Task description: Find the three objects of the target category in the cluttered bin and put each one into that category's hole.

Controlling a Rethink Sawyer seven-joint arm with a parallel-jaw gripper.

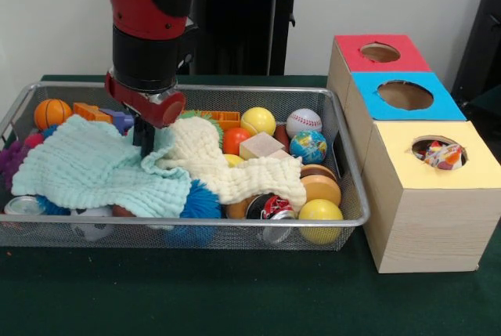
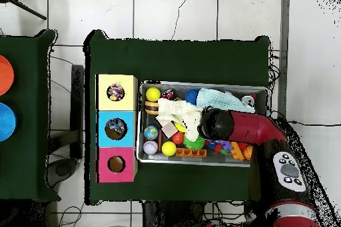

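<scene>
Gripper (image 1: 144,142) down in the wire mesh bin (image 1: 351,195), its dark tips sunk into the fold where the pale mint-green knitted cloth (image 1: 94,168) meets the cream waffle-weave cloth (image 1: 235,175); whether it is clenched or released, cannot tell, the cloths hide the tips. The target category is not stated. Judging by the sorting box beside the bin, one multicoloured patterned object (image 1: 444,156) already sits in the hole of the yellow-topped wooden compartment (image 1: 462,171); in the overhead view the blue-topped compartment (image 2: 101,130) also seems to hold something, while the red-topped compartment (image 2: 101,165) looks empty. So at best partly done, most of the search still ahead. Around the gripper: a small orange basketball (image 1: 52,113) at the far corner, a yellow ball (image 1: 257,120), a white baseball (image 1: 304,122), a globe-printed ball (image 1: 308,146), a pale wooden block (image 1: 261,146), a second yellow ball (image 1: 320,211) at the near wall, a blue spiky ball (image 1: 202,201) peeking from under the mint cloth. The two cloths cover much of the bin and likely bury further pieces; they are the main obstacle.
</scene>
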